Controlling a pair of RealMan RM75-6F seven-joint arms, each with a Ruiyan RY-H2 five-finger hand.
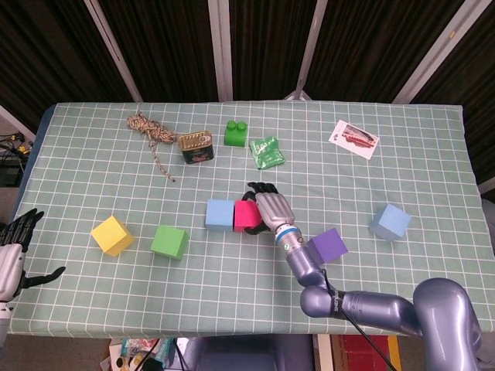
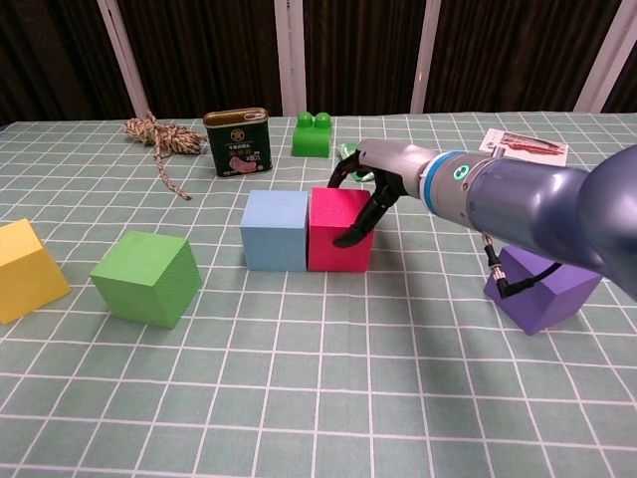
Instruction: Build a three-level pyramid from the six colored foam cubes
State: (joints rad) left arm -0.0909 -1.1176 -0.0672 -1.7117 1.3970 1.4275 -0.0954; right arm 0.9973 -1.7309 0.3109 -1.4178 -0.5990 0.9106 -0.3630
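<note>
Right hand (image 2: 370,194) rests on the pink cube (image 2: 338,230), thumb across its front face, fingers behind its back face; looks like a push or loose hold, not a firm lift grip, and I cannot tell if it truly clamps the cube. Pink cube touches the blue cube (image 2: 275,230) at its 9 o'clock side, both near desk centre. Green cube (image 1: 169,242) and yellow cube (image 1: 111,235) sit well apart at 8 o'clock of the pair. Purple cube (image 1: 329,245) lies at 4 o'clock, just beside the right forearm, a cable resting on it. Light-blue cube (image 1: 390,222) sits far out at 3 o'clock. Left hand (image 1: 14,247) hangs off the desk edge at 9 o'clock, fingers spread, holding nothing.

Risks: more push could shove the blue cube and skew the base row. Fingers dragging on foam while pulling away may twist pink off line. The forearm may knock purple.
</note>
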